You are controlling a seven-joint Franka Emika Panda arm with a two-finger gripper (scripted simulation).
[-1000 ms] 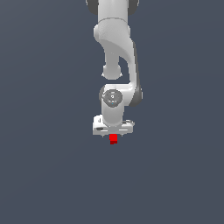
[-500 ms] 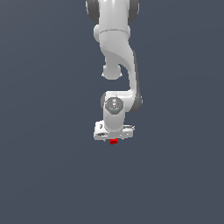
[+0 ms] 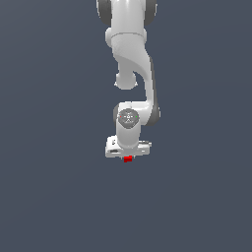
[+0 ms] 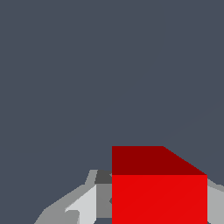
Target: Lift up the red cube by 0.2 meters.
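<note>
The red cube (image 3: 128, 159) rests on the dark grey floor, and only a thin strip of it shows under the white hand in the exterior view. My gripper (image 3: 128, 153) is down over it, fingers pointing straight down. In the wrist view the red cube (image 4: 159, 192) fills the space between my two grey fingers (image 4: 83, 205), one on each side of it. The jaws straddle the cube closely, and a thin sliver of floor shows beside one finger, and the gripper is closed on the cube. The cube stands flat and is not lifted.
The floor (image 3: 49, 197) is a plain dark grey surface all around. The white arm (image 3: 133, 59) rises straight above the gripper towards the top of the exterior view.
The gripper has come down over the red cube, which now shows less under the hand. The cube itself has not moved.
</note>
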